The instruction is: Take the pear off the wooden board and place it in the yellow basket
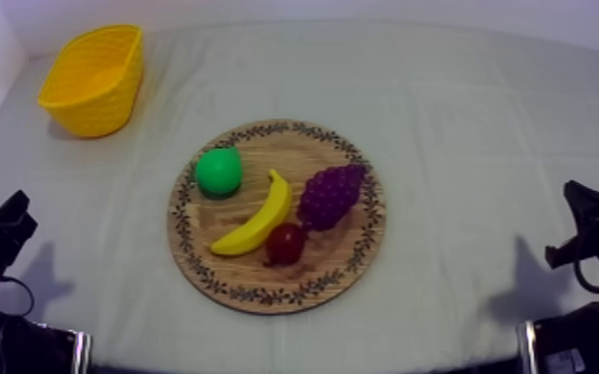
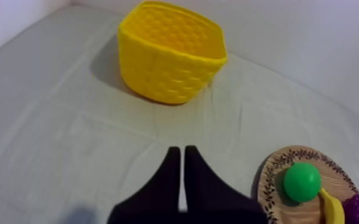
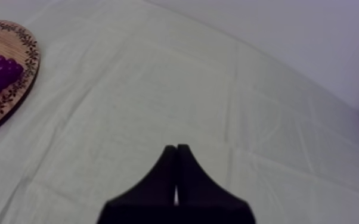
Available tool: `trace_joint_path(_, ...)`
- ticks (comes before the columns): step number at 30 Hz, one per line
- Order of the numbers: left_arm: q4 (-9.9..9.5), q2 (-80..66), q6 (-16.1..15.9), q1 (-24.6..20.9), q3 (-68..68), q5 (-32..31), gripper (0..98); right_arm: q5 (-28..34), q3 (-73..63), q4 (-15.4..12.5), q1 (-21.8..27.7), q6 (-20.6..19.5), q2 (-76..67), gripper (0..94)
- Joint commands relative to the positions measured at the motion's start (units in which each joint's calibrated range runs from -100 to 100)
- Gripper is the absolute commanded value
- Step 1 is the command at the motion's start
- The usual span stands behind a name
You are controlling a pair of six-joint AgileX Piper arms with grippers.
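Observation:
A green pear (image 1: 219, 171) lies on the upper left part of the round wooden board (image 1: 353, 261) in the middle of the table. The yellow basket (image 1: 95, 80) stands at the far left, open side up. My left gripper (image 1: 5, 224) hovers above the table at the left edge, well short of the board. In the left wrist view its fingers (image 2: 180, 161) lie together as a narrow wedge over bare cloth, with the basket (image 2: 170, 53) ahead and the pear (image 2: 302, 182) off to the side. My right gripper (image 1: 574, 204) hovers above the table at the right edge, fingers (image 3: 176, 156) together and holding nothing.
On the board beside the pear lie a banana (image 1: 259, 219), a bunch of purple grapes (image 1: 331, 194) and a small red fruit (image 1: 286, 243). Grey-white cloth covers the table, with open room between board and basket. A white wall runs along the far side.

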Motion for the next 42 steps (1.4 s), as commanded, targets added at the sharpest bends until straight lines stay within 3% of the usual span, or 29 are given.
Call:
trace_joint_path(1, -0.02, -0.1, 0.0, 0.0, 0.0, 0.0, 0.1, 0.0, 0.0, 0.0, 0.0, 0.0, 0.0, 0.4)
trace_joint_path(19, -0.02, -0.1, 0.8, 0.3, 0.0, 0.0, 0.1, 0.0, 0.0, 0.0, 0.0, 0.0, 0.0, 0.4)
trace_joint_path(27, -0.06, -0.2, -0.6, 5.6, 0.1, 0.0, 0.1, 0.0, 0.0, 0.0, 0.0, 0.0, 0.0, 0.4)
trace_joint_path(32, 0.10, -0.2, 0.3, 8.3, -0.1, -0.3, 0.1, 0.0, 0.0, 0.0, 0.0, 0.0, 0.0, 0.4)
trace_joint_path(37, 1.59, 1.1, -1.6, 12.2, -0.6, -0.1, 0.0, 0.0, 0.0, 0.0, 0.0, 0.0, 0.0, 0.4)
trace_joint_path(42, 4.98, 5.4, -6.3, 14.7, -1.8, 0.1, 0.0, 0.0, 0.0, 0.0, 0.0, 0.0, 0.0, 0.4)
